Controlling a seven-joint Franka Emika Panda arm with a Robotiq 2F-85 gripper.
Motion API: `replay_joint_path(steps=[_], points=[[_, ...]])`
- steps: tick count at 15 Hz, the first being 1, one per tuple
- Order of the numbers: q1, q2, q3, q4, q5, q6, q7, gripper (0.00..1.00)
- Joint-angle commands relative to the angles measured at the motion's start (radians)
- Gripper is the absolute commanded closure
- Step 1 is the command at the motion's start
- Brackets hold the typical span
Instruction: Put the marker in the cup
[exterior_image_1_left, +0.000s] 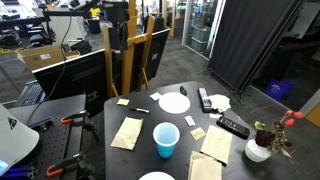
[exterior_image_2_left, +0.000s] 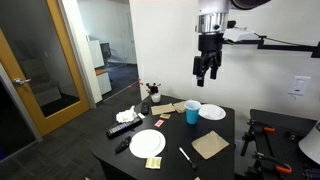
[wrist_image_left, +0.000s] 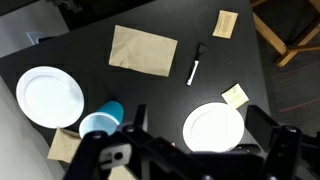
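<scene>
The black two-fingered Robotiq gripper (exterior_image_2_left: 206, 74) hangs high above the dark table (exterior_image_2_left: 232, 140), fingers pointing down. In the wrist view its jaws stand wide apart with nothing between them.

Reading the wrist view as a clock face centred on the gripper, the round-rimmed, light-blue plastic cup (wrist_image_left: 101, 121) with a white inside stands upright at about 10 o'clock, near the left finger. Just beside the cup, further out on the same bearing, lies a flat round white plate (wrist_image_left: 49, 95). A second white plate (wrist_image_left: 213, 127) lies close in at 1 to 2 o'clock, with a small yellow paper note (wrist_image_left: 236, 95) touching its far edge.

The short, thin marker (wrist_image_left: 196, 64), pale-barrelled with a dark end, lies flat on the bare table at 12 o'clock. It is well apart from the cup, at about 2 o'clock from it. A brown paper napkin (wrist_image_left: 143, 49) lies at 11 o'clock, near the marker, and a small tan note (wrist_image_left: 225, 23) at 1 o'clock.

In an exterior view, two black remote controls (exterior_image_1_left: 232, 126) and a white vase (exterior_image_1_left: 258, 151) of red flowers sit at the table's far side.
</scene>
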Motion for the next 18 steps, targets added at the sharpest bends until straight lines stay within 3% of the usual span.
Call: replay_joint_path(steps=[1,9,13,18], points=[[0.007,0.055,0.035,-0.002,0.028,0.087,0.147,0.0],[0.049,0.186,0.064,-0.019,0.023,0.232,0.403,0.0],[0.084,0.247,0.059,-0.036,0.033,0.247,0.426,0.0],[0.087,0.239,0.044,-0.025,0.011,0.216,0.401,0.0]])
